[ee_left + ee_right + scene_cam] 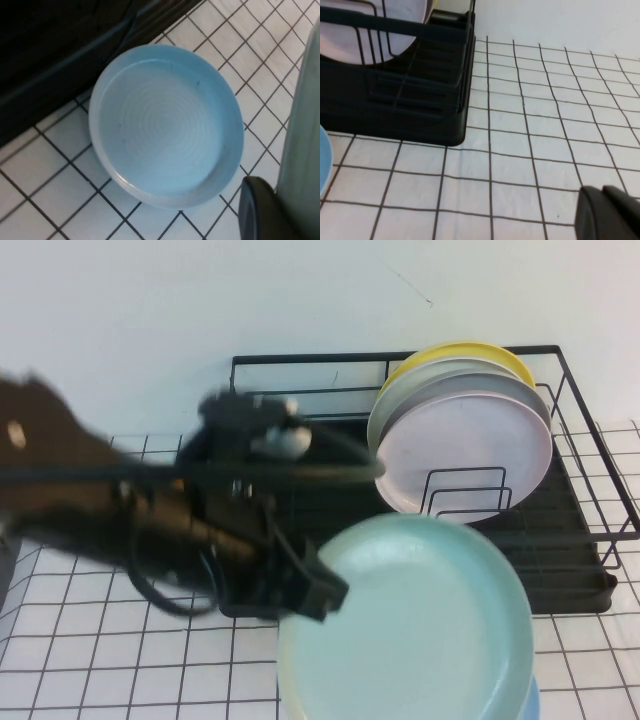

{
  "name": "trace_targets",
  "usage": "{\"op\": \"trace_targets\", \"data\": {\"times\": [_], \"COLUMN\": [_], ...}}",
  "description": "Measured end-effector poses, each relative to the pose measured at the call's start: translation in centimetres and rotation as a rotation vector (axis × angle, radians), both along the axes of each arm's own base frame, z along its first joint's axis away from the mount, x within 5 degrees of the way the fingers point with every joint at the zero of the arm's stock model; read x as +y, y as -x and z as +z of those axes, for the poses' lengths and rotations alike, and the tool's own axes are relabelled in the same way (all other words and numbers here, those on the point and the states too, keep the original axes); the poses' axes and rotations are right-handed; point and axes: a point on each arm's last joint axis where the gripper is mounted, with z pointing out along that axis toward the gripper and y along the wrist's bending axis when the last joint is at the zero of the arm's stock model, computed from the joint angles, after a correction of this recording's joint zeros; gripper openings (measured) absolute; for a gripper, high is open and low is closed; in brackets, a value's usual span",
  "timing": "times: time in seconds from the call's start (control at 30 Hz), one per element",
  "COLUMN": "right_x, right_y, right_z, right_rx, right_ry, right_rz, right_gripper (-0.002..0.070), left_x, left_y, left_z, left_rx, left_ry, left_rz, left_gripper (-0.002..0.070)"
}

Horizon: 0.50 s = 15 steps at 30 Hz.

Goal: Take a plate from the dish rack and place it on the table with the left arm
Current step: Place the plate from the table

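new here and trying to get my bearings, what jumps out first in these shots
The big mint-green plate fills the lower right of the high view, gripped at its rim by the left gripper in front of the dish rack. A sky-blue plate lies flat on the table below it. The right gripper sits off beside the rack.

Matt glazed plates, black wire and grid-printed white under dark grippers.
The round pale mint-green plate has a smooth matt face, clamped at its rim by the dark matt left gripper in front of the rack. The sky-blue plate shows faint concentric rings and tiny specks under a soft sheen. The black wire dish rack looks coated, its tray smooth plastic. The white gridded table is flat and matt; the right gripper, low near it, is dull black.
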Motion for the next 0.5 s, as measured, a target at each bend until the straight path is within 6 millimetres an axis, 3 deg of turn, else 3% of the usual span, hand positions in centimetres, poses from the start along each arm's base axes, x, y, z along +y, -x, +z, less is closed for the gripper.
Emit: {"op": "trace_targets", "data": {"times": [0.17,0.5], "right_x": [0.0,0.0], "right_y": [0.0,0.0], "right_z": [0.0,0.0], "right_rx": [0.0,0.0], "right_ry": [0.0,0.0], "right_rz": [0.0,0.0], "right_gripper": [-0.0003,-0.0003], "left_x": [0.3,-0.6], "left_y": [-0.1,-2.1], "left_z": [-5.1,-8.7], "left_rx": [0.094,0.22], "left_ry": [0.078,0.159], "left_rz": [0.19,0.381], "left_gripper": [0.0083,0.0083]}}
